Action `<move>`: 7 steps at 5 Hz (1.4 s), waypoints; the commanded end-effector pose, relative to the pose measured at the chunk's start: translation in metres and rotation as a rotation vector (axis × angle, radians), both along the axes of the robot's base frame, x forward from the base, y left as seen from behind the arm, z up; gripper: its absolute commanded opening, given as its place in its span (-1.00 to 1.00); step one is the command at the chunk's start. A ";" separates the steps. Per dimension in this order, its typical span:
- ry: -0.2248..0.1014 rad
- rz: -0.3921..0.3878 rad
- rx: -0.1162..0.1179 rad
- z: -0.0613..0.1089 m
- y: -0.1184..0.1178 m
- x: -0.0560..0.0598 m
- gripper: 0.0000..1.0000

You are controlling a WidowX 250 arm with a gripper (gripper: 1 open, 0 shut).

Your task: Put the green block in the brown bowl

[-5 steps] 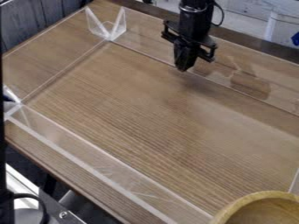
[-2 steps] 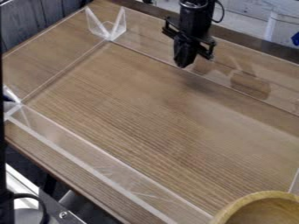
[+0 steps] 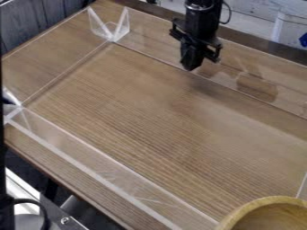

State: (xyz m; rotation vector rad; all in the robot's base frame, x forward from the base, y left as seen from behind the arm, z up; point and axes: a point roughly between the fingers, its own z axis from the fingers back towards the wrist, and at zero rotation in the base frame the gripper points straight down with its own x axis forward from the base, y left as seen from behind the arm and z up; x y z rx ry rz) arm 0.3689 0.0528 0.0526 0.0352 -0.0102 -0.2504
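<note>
My black gripper [image 3: 192,65] hangs at the far side of the wooden table, pointing straight down, with its tips well above the surface. Its fingers are pressed together and nothing shows between them. No green block is in view anywhere. Only a curved piece of the brown bowl [image 3: 267,214] shows, at the bottom right corner: a thick pale rim around a darker inside. The bowl lies far from the gripper, across the whole table towards the near right.
Low clear plastic walls [image 3: 84,153] fence the wooden table [image 3: 156,117] on all sides, meeting at a far corner [image 3: 110,29]. A dark frame and cables [image 3: 48,211] sit below the table's near left edge.
The gripper has twisted slightly about its own vertical line and stays in the same spot. Nothing else has moved.
</note>
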 end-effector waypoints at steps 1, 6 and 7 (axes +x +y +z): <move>-0.149 -0.011 0.030 0.046 0.010 0.006 -1.00; -0.194 -0.114 0.064 0.047 0.012 0.010 -1.00; -0.193 -0.130 0.046 0.058 0.013 0.007 -1.00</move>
